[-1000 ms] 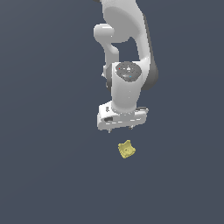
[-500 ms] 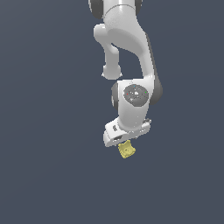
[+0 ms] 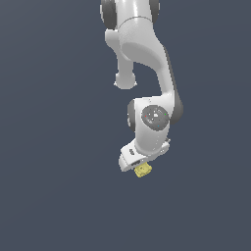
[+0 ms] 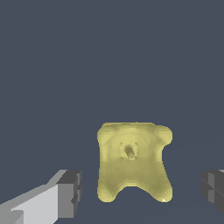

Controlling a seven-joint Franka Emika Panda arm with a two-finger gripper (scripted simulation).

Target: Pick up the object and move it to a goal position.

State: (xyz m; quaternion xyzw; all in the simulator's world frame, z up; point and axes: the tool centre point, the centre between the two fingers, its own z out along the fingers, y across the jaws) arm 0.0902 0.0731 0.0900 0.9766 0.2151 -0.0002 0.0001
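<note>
The object (image 4: 131,164) is a small pale-yellow chunky piece with a hollowed top and lobed corners. It lies on the dark grey surface. In the exterior view the object (image 3: 143,170) peeks out just under the white hand of the arm. My gripper (image 4: 142,192) is open, with one grey fingertip (image 4: 70,192) on one side of the piece and the other fingertip (image 4: 214,190) on the opposite side, both apart from it. In the exterior view the fingers are hidden behind the hand.
The white arm (image 3: 147,63) reaches down from the top of the exterior view, its wrist (image 3: 153,122) bent over the object. A uniform dark grey surface (image 3: 59,196) fills everything else in both views.
The arm has come down and shifted toward the object. The hand went from hovering above the piece to sitting right over it, with the fingers now on either side.
</note>
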